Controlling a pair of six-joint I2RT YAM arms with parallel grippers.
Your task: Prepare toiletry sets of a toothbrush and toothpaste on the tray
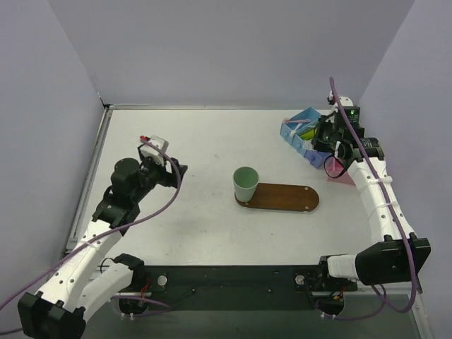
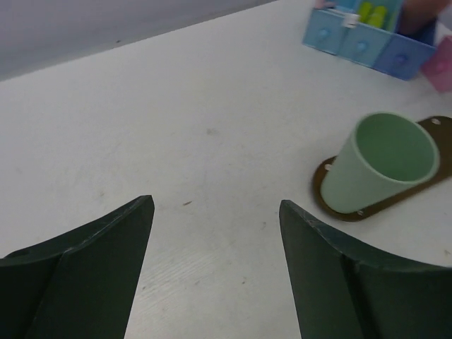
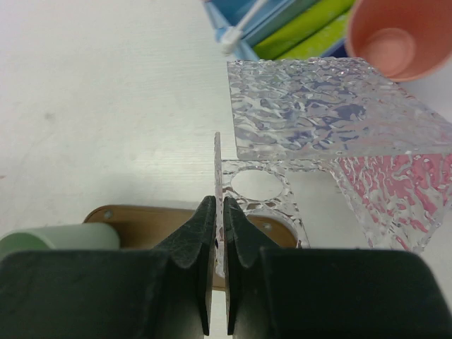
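Lime-green toothpaste tubes (image 3: 304,28) lie in the blue compartment bin (image 1: 300,134), also in the left wrist view (image 2: 372,13). A whitish toothbrush (image 3: 239,30) sticks out of the bin. The dark brown oval tray (image 1: 286,198) carries only a mint-green cup (image 1: 245,183) at its left end. My right gripper (image 3: 219,201) is by the bin (image 1: 329,141), shut on the thin wall of a clear textured plastic piece (image 3: 318,106) with a round hole. My left gripper (image 2: 215,201) (image 1: 176,173) is open and empty over bare table, left of the tray.
A salmon-pink cup (image 3: 395,35) stands in the blue bin. A pink shallow box (image 1: 345,177) lies right of the tray, partly under the clear piece. Purple-grey walls close in the table on three sides.
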